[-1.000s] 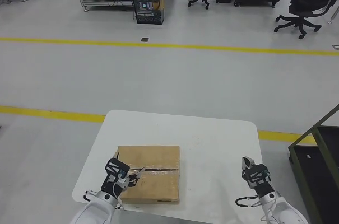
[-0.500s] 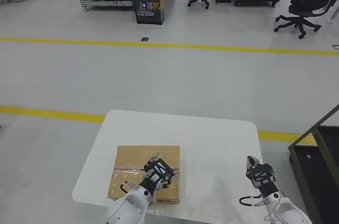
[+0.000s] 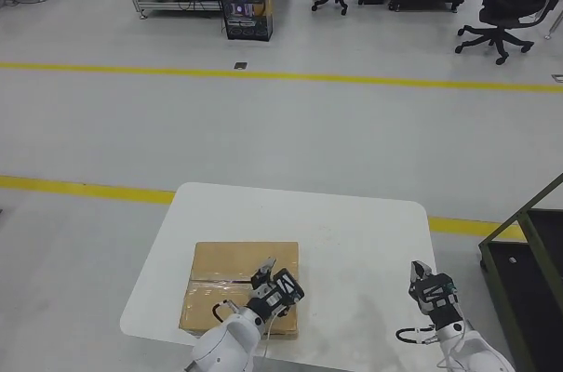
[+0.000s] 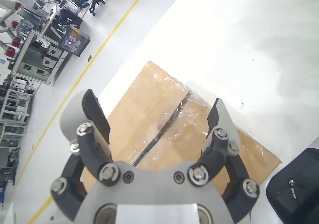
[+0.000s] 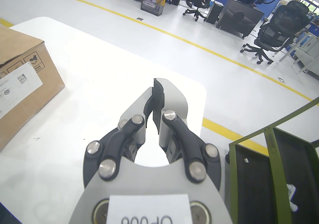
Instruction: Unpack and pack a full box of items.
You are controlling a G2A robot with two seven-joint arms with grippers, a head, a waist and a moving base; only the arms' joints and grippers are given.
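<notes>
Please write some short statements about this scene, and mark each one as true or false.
1. The cardboard box lies on the white table with its top flaps closed. True.
2. The left gripper is shut on the tape of the box. False: it is open above the box and holds nothing.
3. The right gripper is shut and empty. True.
4. The right gripper touches the box. False: it is over the bare table, apart from the box.
5. A green cart stands beside the table. True.
</notes>
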